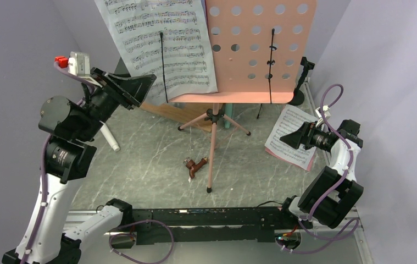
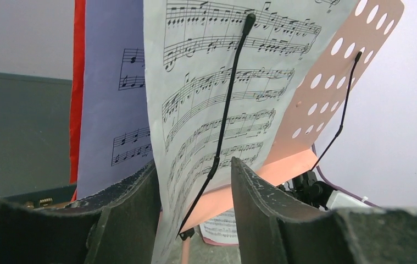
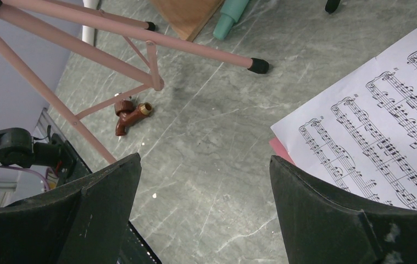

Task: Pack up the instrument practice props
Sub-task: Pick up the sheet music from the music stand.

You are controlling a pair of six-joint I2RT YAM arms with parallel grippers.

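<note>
The left gripper [image 2: 195,170] stands with jaws spread around the lower edge of the upright page [image 2: 206,110] on the pink desk [image 1: 261,49], not pinching it, while the right gripper [image 3: 206,165] hovers with jaws wide apart over the edge of the flat page [image 3: 382,126] on the table [image 1: 151,159].

I see the grey table [image 1: 151,159]: pink tripod legs [image 1: 212,146] stand mid-table, a brown piece [image 1: 195,165] beside one leg, a sheet-music page [image 1: 289,144] near the right edge, a white tube [image 1: 110,137] near the left edge.
</note>
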